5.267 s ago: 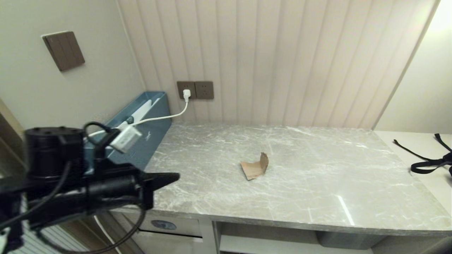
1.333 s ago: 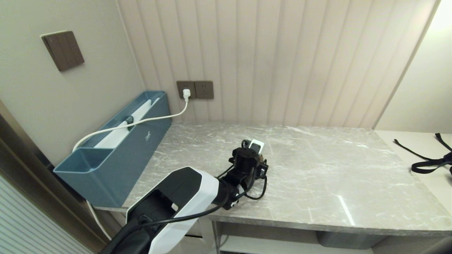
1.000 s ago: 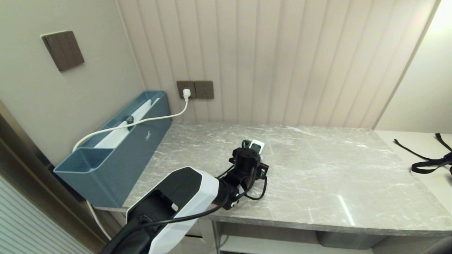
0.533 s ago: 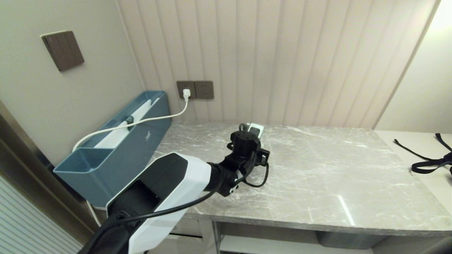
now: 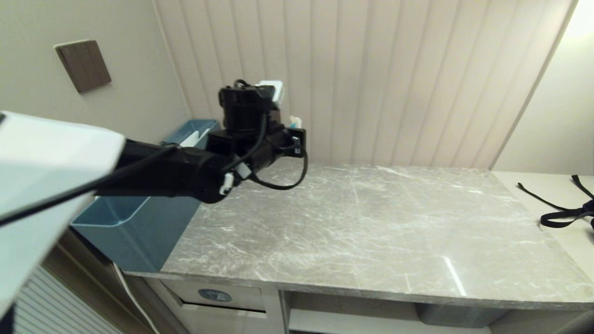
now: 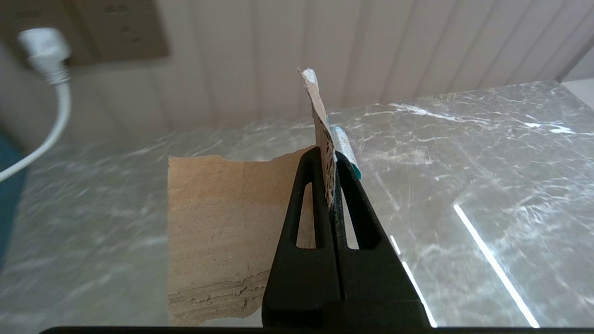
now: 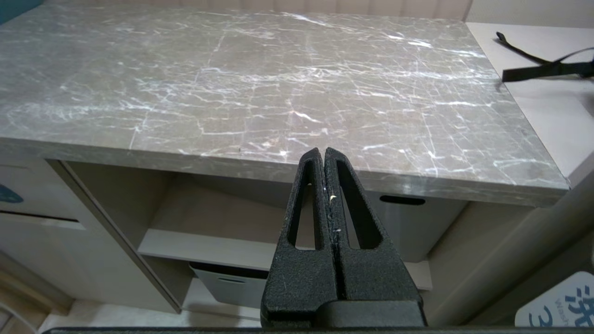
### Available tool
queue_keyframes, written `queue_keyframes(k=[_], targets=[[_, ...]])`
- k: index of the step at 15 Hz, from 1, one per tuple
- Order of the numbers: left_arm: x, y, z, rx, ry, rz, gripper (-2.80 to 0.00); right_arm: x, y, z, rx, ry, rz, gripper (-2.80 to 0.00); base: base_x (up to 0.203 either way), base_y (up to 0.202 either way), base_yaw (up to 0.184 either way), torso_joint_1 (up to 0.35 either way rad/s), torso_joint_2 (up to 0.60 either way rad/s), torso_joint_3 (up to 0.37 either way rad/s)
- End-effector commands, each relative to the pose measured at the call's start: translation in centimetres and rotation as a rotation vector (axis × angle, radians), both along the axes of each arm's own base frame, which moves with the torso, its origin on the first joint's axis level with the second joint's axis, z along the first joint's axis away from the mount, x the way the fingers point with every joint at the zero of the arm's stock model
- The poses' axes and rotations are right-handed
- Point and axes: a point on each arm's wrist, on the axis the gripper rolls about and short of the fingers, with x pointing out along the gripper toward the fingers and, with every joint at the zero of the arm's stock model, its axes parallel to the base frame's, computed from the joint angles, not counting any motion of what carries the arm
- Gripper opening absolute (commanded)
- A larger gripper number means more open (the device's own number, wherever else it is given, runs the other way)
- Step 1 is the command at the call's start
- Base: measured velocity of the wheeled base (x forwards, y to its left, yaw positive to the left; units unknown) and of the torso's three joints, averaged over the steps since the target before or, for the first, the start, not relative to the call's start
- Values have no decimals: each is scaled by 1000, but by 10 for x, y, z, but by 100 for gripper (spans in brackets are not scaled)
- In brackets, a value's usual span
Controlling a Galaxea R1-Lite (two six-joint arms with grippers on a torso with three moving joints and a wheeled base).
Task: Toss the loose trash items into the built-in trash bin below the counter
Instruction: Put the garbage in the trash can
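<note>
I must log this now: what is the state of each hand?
Left hand: closed on a cardboard scrap, above the counter.
Right hand: closed, empty.

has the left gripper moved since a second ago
Yes. The left gripper, shut on the cardboard scrap, has risen off the counter and swung left toward the blue box, now level with the wall outlet's height.
</note>
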Motion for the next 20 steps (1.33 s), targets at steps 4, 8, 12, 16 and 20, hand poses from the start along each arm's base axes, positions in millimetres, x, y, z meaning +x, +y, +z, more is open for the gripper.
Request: queue_keyframes(k=[4,8,12,16,20], targets=[[-111,139,3,-23,109,97,-280,0,0,0,1,-2,1,-280,0,0,0,-147,313,163],[-182,193,-34,-85,148,191,-280,0,0,0,1,-2,1,-280,0,0,0,-149,318,161],[-216,208,-66,-79,198,235,-280,0,0,0,1,-2,1,-280,0,0,0,-151,329,170],[-220,212,-69,-84,198,257,-280,0,0,0,1,-3,1,-280,0,0,0,-157,348,183],[-232,215,-88,-49,244,263,-280,0,0,0,1,-2,1,-280,0,0,0,-175,383,204]])
